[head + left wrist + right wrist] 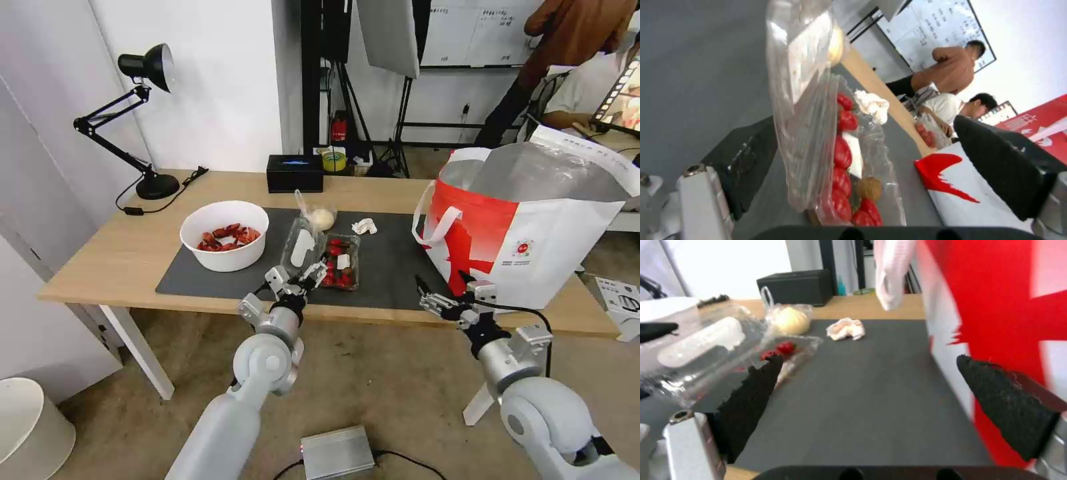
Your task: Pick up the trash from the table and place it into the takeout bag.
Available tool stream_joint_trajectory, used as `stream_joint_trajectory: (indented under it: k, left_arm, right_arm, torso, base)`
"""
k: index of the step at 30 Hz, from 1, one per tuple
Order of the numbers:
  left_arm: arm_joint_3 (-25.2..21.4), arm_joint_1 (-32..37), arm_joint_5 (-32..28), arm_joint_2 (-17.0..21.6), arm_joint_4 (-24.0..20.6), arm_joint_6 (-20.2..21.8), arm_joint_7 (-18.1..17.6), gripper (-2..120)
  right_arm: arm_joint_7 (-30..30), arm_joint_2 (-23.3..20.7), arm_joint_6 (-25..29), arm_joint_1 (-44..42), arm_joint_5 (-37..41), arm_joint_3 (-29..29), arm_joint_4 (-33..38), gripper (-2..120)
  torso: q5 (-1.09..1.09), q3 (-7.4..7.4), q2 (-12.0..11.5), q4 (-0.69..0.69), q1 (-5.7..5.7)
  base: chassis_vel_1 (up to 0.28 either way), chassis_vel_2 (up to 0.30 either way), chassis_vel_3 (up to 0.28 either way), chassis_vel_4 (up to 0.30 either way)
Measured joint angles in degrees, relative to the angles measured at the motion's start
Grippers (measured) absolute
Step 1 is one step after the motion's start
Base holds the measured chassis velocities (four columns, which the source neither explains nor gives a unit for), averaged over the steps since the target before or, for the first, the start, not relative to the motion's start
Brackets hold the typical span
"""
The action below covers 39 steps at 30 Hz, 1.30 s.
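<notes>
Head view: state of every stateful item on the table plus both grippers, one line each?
clear plastic tray: lid hinged open, red fruits inside.
white bowl: upright, holds red shells.
bun bag: on the mat, bun inside.
tissue: crumpled, lying on the mat.
takeout bag: upright, mouth open.
desk lamp: appears off.
left gripper: open, at the tray's near edge.
right gripper: open, empty, beside the bag.

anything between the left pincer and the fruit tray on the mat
Nothing visible. The left pincer is open at the near edge of the clear fruit tray, whose raised lid stands right before it. The right pincer hangs open beside the takeout bag.
</notes>
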Motion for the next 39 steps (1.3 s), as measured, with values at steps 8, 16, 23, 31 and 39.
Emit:
stream_joint_trajectory:
  k: [8, 16, 23, 31, 39]
  left_arm:
    - [0.1, 0.3, 3.0, 0.2, -0.2, -0.3, 2.4, 100]
    - [0.6, -0.2, 4.6, 0.6, -0.4, -1.6, 5.8, 100]
    - [1.6, -1.1, 4.6, 0.6, 0.7, -2.6, 7.7, 100]
    - [2.7, -1.9, 4.7, 1.1, 1.4, -3.2, 10.2, 100]
    - [3.5, -1.9, 5.0, 2.0, 1.1, -3.3, 12.6, 100]
  right_arm:
    - [1.4, 0.9, -0.3, 4.6, 5.2, -4.2, -3.2, 99]
    - [2.6, 3.4, -0.3, 9.5, 13.3, -7.1, -6.7, 98]
    - [4.1, 5.7, -0.3, 11.5, 21.8, -7.1, -7.8, 98]
    - [6.6, 7.3, -0.5, 13.1, 32.8, -5.2, -9.0, 98]
    - [9.0, 8.3, -1.1, 14.8, 42.7, -3.6, -9.8, 98]
  torso:
    - [0.00, 0.00, 0.0, 0.00, 0.00]
    - [0.00, 0.00, 0.0, 0.00, -0.01]
    - [0.00, 0.00, 0.0, 0.00, -0.01]
    - [0.00, 0.00, 0.0, 0.00, -0.01]
    - [0.00, 0.00, 0.0, 0.00, -0.01]
  base:
    - [0.000, 0.000, 0.000, 0.000]
    - [0.000, 0.000, 0.000, 0.000]
    - [0.000, 0.000, 0.000, 0.000]
    - [0.000, 0.000, 0.000, 0.000]
    - [0.000, 0.000, 0.000, 0.000]
